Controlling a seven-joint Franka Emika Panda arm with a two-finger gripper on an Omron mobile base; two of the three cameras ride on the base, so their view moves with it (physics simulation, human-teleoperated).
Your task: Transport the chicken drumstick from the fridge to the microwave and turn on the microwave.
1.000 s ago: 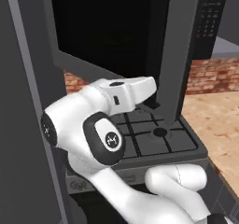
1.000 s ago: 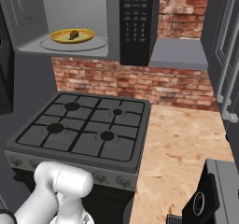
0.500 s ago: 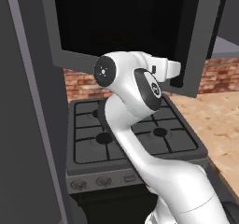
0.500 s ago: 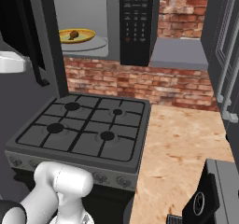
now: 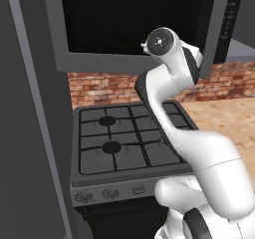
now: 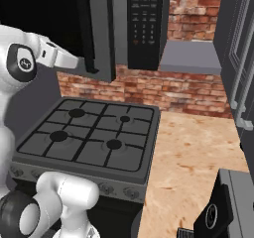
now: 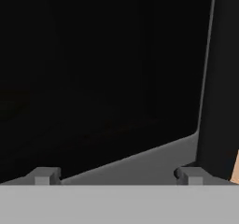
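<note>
The microwave hangs above the stove, its black button panel facing me. Its dark glass door stands partly swung in, its outer face and handle seen in the right base view. My gripper is raised against the door's lower outer face, open, with nothing between the fingers. In the hand view the gripper faces the dark glass and grey frame, fingertips wide apart. The chicken drumstick is hidden behind the door. Whether the tall dark unit with long handles is the fridge I cannot tell.
A black gas stove with several burners sits below the microwave, against a brick wall. A wooden counter runs to its right. A tall dark grey cabinet side rises close on the left.
The arm has swung up and the microwave door has turned from wide open toward shut. The yellow plate with the drumstick, seen inside before, is now covered by the door. The fingers have spread wider.
</note>
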